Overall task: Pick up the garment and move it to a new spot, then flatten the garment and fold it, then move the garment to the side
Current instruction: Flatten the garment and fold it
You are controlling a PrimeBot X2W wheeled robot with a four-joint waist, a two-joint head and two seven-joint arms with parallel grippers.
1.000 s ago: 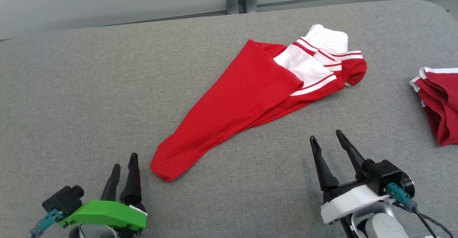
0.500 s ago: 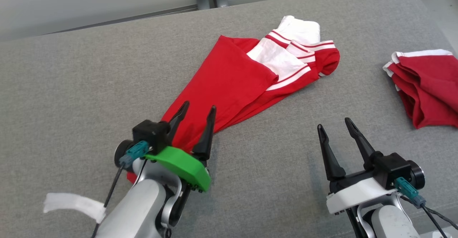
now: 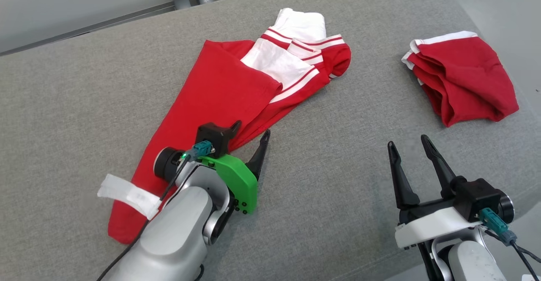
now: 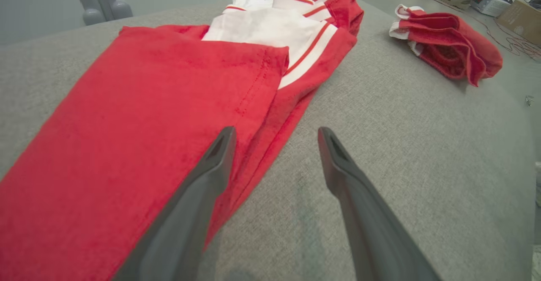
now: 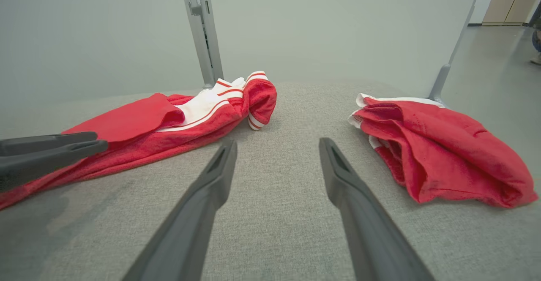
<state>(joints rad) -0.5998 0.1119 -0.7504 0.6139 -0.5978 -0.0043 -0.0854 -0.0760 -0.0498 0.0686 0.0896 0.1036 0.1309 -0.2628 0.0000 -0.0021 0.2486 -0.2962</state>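
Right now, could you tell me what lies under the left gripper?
The open left gripper straddles the garment's edge: one finger is over red cloth, the other over the grey table. In the head view, the forearm covers part of the garment.

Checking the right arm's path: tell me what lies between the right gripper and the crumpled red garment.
Only bare grey cushion lies between the right gripper and the crumpled red garment, as the right wrist view shows.
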